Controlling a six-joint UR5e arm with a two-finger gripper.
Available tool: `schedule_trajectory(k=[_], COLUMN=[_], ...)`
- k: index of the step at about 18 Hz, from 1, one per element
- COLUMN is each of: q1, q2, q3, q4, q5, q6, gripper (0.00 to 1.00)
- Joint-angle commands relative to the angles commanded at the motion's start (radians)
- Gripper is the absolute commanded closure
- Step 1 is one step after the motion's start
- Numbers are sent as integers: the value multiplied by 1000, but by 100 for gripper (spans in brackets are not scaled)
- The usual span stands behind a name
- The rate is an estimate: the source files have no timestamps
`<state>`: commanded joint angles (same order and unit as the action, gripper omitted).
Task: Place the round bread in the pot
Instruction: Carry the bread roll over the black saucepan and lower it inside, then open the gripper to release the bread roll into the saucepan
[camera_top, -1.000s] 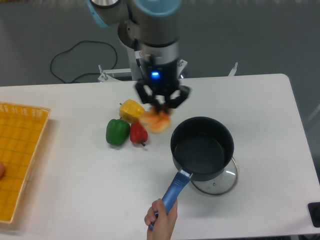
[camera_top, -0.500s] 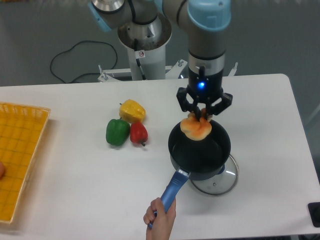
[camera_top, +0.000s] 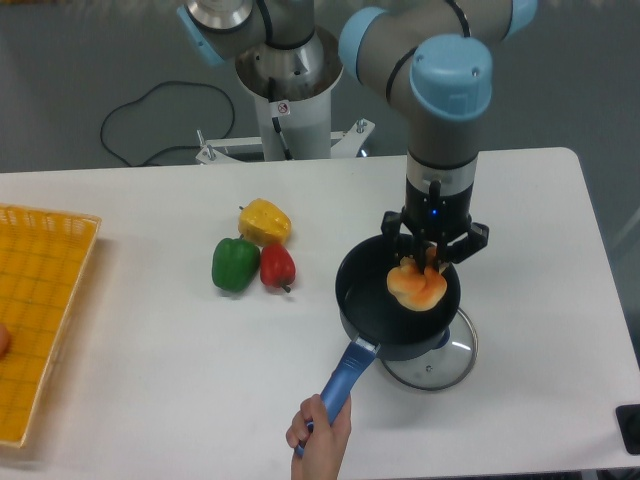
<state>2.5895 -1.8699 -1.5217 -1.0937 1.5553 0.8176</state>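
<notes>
The round bread (camera_top: 417, 286), a golden-orange glossy bun, hangs in my gripper (camera_top: 432, 262) over the right half of the pot. The gripper is shut on the bun's top and points straight down. The pot (camera_top: 372, 306) is a dark round saucepan with a long blue handle (camera_top: 344, 376) pointing toward the front. How high the bun is over the pot, and whether it touches the pot's floor, cannot be told.
A human hand (camera_top: 320, 432) holds the end of the pot handle. A glass lid (camera_top: 435, 361) lies under the pot's right front. Yellow (camera_top: 264, 220), green (camera_top: 235, 263) and red (camera_top: 277, 266) peppers sit left of the pot. A yellow basket (camera_top: 35, 305) is at the far left.
My gripper has carried the bun from beside the peppers rightward over the pot, then a little further right and lower. The pot and hand have barely moved.
</notes>
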Motion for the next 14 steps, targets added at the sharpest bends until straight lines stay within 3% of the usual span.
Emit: schedule_trajectory(k=[3, 5, 14], q1=[-11, -11, -9], q2=[0, 2, 15], q3=[0, 0, 0], q4=[0, 2, -8], q5=[8, 9, 9], q6=[2, 5, 6], gripper=[41, 28, 22])
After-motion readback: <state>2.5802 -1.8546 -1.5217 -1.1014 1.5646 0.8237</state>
